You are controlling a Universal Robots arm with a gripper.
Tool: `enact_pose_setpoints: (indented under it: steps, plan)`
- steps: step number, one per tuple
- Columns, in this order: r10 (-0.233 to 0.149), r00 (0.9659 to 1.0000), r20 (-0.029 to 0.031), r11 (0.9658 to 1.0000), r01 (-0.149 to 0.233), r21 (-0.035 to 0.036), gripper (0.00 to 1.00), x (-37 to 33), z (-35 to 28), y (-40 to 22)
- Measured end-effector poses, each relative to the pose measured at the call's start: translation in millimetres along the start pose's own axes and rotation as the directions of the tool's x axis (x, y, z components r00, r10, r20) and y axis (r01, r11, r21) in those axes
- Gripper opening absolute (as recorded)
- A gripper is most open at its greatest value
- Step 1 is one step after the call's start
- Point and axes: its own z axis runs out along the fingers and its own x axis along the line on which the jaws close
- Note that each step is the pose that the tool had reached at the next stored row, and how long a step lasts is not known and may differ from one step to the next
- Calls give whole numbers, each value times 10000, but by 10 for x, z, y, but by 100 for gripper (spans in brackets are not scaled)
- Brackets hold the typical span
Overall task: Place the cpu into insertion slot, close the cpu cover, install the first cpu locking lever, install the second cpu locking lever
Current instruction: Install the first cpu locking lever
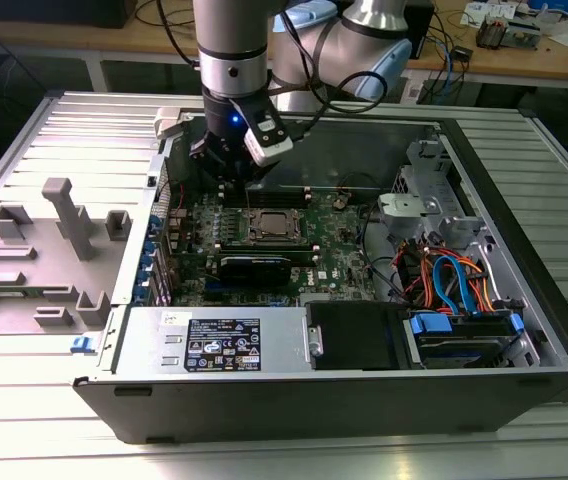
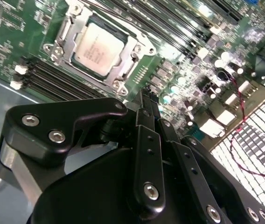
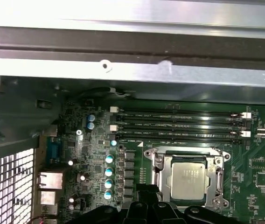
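Fingers: were seen pressed together, with nothing pinched between them.
Gripper: was held over the green motherboard, near a corner of the computer case, just beside the cpu.
Arm: was pointed straight down into the open case.
Cpu: was laid flat in the insertion slot near the motherboard's middle, silver top up.
Cpu cover: was laid down around the cpu.
Cpu edges: were lined up with the long black memory slots.
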Motion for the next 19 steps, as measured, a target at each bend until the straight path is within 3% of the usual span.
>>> enact_pose_setpoints:
  steps: [3,19]
  plan:
    - [0,10000,0,10000,0,1,11,25,-1,18]
    - [-2,10000,-1,10000,2,10,11,14,-2,263]
